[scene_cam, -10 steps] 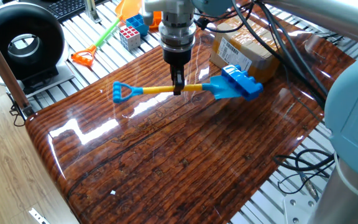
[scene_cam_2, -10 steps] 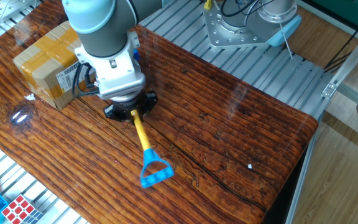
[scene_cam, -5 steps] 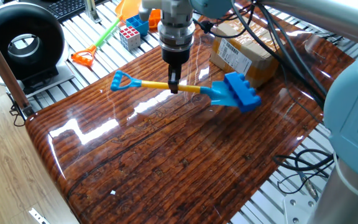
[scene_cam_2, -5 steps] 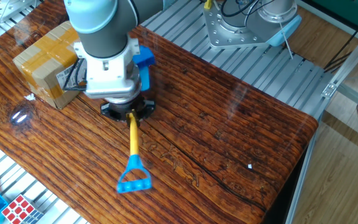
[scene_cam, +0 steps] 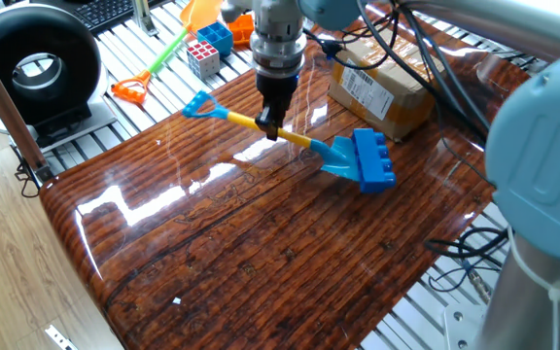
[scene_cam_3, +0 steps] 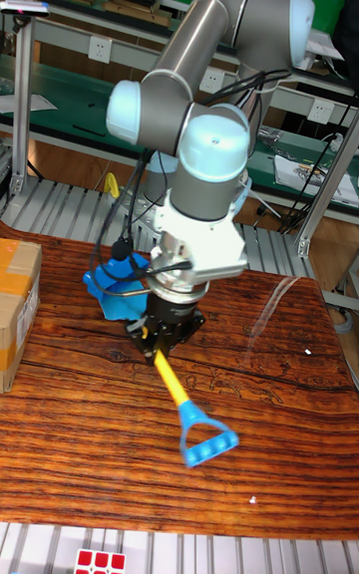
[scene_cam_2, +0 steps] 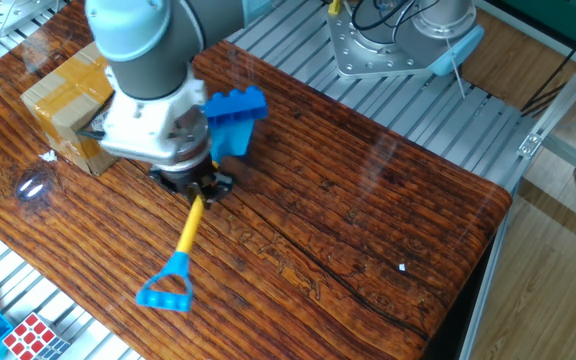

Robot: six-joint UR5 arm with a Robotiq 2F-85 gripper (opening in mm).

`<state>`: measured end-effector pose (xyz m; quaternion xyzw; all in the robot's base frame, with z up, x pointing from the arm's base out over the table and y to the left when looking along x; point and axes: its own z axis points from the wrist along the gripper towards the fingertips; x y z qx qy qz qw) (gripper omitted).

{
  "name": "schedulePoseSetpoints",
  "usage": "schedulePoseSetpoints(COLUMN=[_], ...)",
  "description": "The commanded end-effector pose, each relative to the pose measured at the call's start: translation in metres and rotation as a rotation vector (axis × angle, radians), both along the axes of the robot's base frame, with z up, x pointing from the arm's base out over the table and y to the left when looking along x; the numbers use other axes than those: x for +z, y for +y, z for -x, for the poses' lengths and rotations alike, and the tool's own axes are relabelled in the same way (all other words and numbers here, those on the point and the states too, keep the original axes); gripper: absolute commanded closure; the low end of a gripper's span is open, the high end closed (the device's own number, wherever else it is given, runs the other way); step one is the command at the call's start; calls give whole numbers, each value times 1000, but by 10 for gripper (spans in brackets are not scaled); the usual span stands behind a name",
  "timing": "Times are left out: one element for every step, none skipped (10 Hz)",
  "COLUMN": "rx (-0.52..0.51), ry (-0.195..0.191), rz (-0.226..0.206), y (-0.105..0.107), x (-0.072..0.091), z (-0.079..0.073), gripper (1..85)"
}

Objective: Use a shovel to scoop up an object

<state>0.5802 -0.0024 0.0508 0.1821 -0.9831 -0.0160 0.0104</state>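
My gripper (scene_cam: 270, 128) is shut on the yellow shaft of the shovel (scene_cam: 299, 142), roughly at mid-length. The shovel hangs slanted above the wooden table (scene_cam: 261, 253). Its blue D handle (scene_cam: 197, 105) points to the far left and its light blue blade (scene_cam: 336, 156) to the right. The object, a dark blue studded block (scene_cam: 373, 160), lies on the blade. In the other fixed view the block (scene_cam_2: 233, 118) shows beside the wrist, with the handle (scene_cam_2: 164, 294) low toward the table edge. The tall fixed view shows the gripper (scene_cam_3: 160, 340), the handle (scene_cam_3: 207, 446) and the blade (scene_cam_3: 112, 292).
A brown cardboard box (scene_cam: 377, 87) stands on the table just behind the block. Off the table at the back lie a puzzle cube (scene_cam: 202, 58) and an orange-and-green toy shovel (scene_cam: 158, 58). A black round device (scene_cam: 37, 68) stands far left. Cables (scene_cam: 465, 262) hang at the right edge.
The gripper has turned with the shovel. The blade and block swung away from the box toward the table's middle. The handle swung the other way.
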Motion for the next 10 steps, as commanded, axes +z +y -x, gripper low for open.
schedulePoseSetpoints(rx=[-184,-215,-248,-270,-282,-296,-296,-289,-293,-298], ry=[12,14,15,14,12,12,10,5,6,6], rz=[11,1,-12,-21,-15,-10,10,23,16,10], y=[-15,-17,-19,-23,-29,-34,-44,-54,-57,-59], x=[-7,-9,-10,-12,-14,-14,-14,-18,-22,-24], z=[-5,-6,-7,-9,-8,-7,-5,-2,1,4], gripper=[847,847,847,847,847,847,847,847,847,847])
